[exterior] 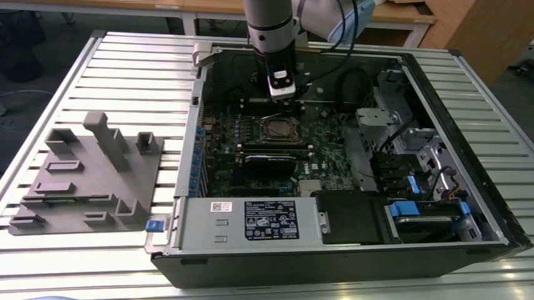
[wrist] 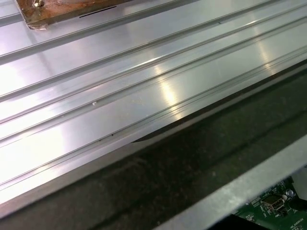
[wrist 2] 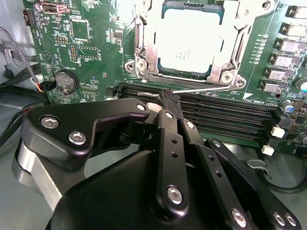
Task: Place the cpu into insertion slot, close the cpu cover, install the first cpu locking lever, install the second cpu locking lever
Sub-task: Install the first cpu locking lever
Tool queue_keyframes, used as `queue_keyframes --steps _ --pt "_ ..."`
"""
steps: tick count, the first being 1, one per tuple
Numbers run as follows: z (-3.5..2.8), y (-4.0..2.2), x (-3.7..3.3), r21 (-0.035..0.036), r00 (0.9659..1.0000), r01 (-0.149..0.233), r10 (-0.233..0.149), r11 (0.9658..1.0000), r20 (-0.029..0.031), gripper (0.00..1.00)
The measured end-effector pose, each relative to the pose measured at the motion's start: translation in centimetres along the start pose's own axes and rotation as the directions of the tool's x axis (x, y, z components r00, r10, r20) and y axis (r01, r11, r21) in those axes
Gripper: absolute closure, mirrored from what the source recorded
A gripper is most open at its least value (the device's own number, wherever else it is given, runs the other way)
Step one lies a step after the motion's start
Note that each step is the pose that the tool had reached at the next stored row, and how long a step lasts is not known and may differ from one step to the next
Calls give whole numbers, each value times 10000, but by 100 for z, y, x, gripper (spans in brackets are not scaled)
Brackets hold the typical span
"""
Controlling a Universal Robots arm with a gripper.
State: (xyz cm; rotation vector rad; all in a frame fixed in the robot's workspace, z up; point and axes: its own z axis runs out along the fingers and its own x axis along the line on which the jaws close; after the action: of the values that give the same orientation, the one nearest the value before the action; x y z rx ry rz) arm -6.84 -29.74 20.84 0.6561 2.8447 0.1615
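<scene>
The cpu lies flat in the insertion slot, its dull silver top showing through the cut-out of the cpu cover. The silvery cover frame lies down around the chip. A thin wire locking lever runs along the socket's edge beside the memory slots. In the second wrist view my gripper has its black fingers pressed together, the tip right at this lever's free end. In the exterior view the gripper hangs inside the open computer case, just beyond the socket.
Long black memory slots lie beside the socket, close to the fingertips. A coin battery and cables sit on the board. A grey fixture block stands on the slatted metal table at the exterior view's left. The power supply fills the case's near side.
</scene>
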Motion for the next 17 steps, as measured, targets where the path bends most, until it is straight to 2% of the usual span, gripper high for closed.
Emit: queue_keyframes --steps 4,17 --pt "14 -6 10 -47 10000 83 -83 10000 54 89" --pt "29 -22 39 -117 9997 218 -216 9997 126 89"
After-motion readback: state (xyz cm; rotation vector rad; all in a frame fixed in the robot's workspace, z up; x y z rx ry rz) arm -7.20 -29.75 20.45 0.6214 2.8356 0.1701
